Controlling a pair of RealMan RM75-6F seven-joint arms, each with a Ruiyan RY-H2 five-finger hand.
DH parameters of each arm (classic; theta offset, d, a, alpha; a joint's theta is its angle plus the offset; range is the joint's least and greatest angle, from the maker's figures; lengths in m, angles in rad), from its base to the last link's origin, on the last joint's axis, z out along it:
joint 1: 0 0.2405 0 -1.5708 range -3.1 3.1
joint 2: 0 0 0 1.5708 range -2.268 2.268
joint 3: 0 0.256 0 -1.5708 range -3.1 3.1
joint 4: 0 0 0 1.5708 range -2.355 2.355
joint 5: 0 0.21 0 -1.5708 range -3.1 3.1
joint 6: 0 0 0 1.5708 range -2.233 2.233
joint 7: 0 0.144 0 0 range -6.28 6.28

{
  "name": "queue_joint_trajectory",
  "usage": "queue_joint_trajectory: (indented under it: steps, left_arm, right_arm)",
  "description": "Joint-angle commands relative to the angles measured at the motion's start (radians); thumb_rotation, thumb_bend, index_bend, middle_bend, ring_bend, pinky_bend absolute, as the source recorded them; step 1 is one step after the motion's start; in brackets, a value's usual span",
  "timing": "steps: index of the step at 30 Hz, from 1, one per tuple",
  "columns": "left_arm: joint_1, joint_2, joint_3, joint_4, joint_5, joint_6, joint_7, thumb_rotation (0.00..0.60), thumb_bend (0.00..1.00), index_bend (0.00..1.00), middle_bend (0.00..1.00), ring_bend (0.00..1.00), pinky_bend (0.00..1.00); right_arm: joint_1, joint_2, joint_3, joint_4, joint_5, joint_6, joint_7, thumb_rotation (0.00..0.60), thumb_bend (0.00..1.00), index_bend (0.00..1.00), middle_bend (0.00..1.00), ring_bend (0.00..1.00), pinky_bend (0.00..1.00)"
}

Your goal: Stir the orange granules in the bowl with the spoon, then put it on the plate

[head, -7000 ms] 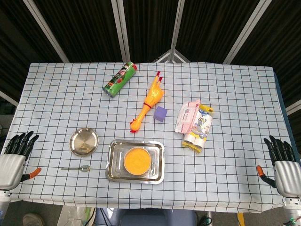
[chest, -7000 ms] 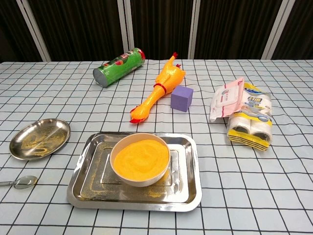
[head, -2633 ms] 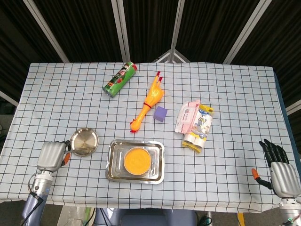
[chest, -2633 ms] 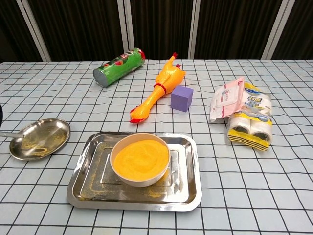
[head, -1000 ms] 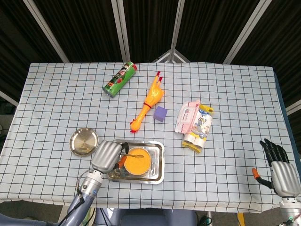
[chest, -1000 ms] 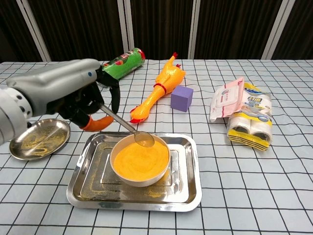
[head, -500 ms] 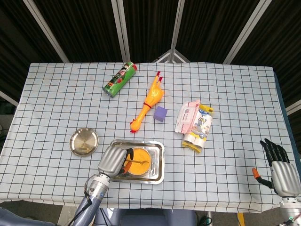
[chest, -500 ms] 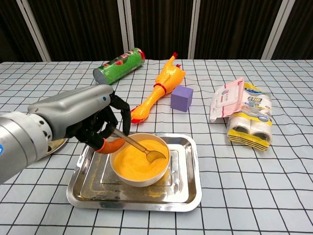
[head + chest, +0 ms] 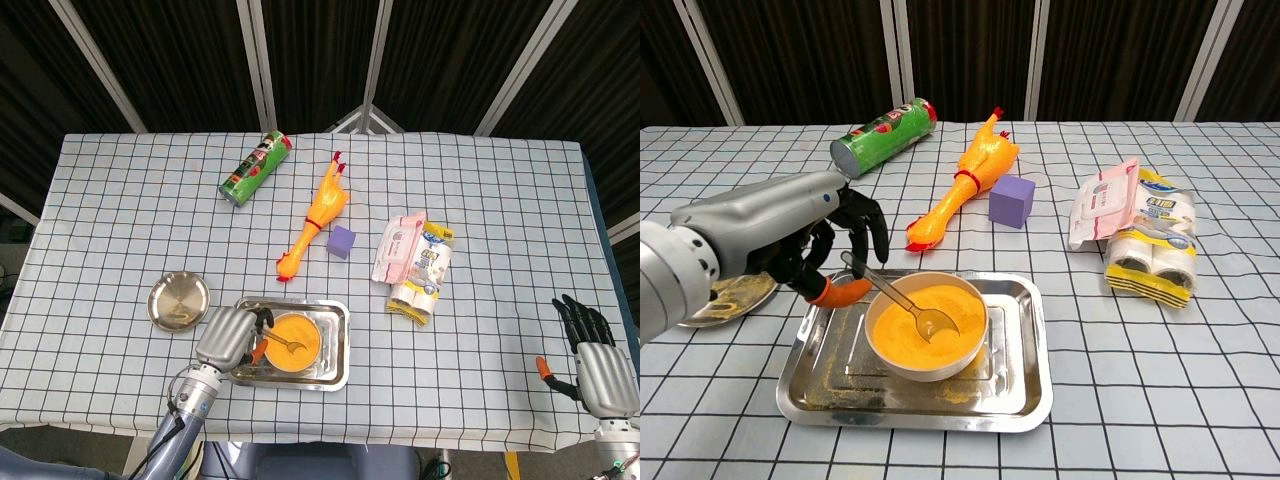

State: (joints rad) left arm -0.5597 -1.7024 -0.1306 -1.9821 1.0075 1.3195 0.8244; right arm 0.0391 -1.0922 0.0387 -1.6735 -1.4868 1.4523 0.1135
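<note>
The spoon (image 9: 902, 298) has shifted a little left toward the bowl's (image 9: 927, 356) centre. The left hand (image 9: 800, 248) pinches its thin, stiff, likely slippery handle near the end; the right hand (image 9: 597, 360) rests open, holding nothing.

White bowl of orange granules (image 9: 926, 325) sits in the rectangular steel tray (image 9: 1020, 385), metal spoon (image 9: 902, 297) tip in the granules. Round steel plate (image 9: 179, 302) left of tray. Behind: green chip can (image 9: 255, 167), yellow rubber chicken (image 9: 314, 219), purple cube (image 9: 342, 242); wipes packs (image 9: 415, 263) to the right.
</note>
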Motion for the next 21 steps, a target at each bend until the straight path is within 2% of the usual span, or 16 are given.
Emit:
queue_joint_trajectory:
  steps: [1, 8, 14, 18, 21]
  left_arm:
    - [-0.002, 0.004, 0.001, 0.0, 0.002, 0.003, 0.002, 0.6, 0.39, 0.36, 0.44, 0.73, 0.83]
    - [-0.002, 0.037, 0.012, -0.011, 0.002, 0.01, 0.004, 0.6, 0.24, 0.3, 0.39, 0.73, 0.83]
    - [0.006, 0.084, 0.025, -0.029, 0.011, 0.014, -0.011, 0.6, 0.22, 0.29, 0.39, 0.73, 0.83]
    - [0.011, 0.118, 0.034, -0.026, 0.022, 0.014, -0.022, 0.6, 0.22, 0.28, 0.43, 0.73, 0.83]
    - [0.009, 0.141, 0.033, -0.025, 0.013, 0.013, -0.014, 0.6, 0.22, 0.26, 0.51, 0.75, 0.84]
  right_arm:
    - [0.0, 0.0, 0.0, 0.0, 0.001, 0.0, 0.001, 0.6, 0.4, 0.0, 0.0, 0.0, 0.0]
    - [0.0, 0.001, 0.0, 0.0, 0.001, -0.001, 0.005, 0.6, 0.4, 0.0, 0.0, 0.0, 0.0]
    - [0.0, 0.0, -0.001, 0.0, 0.001, -0.002, 0.004, 0.6, 0.4, 0.0, 0.0, 0.0, 0.0]
    - [0.0, 0.0, -0.001, -0.001, 0.0, -0.002, 0.002, 0.6, 0.4, 0.0, 0.0, 0.0, 0.0]
    - [0.0, 0.0, -0.001, -0.002, 0.0, -0.002, 0.001, 0.6, 0.4, 0.0, 0.0, 0.0, 0.0]
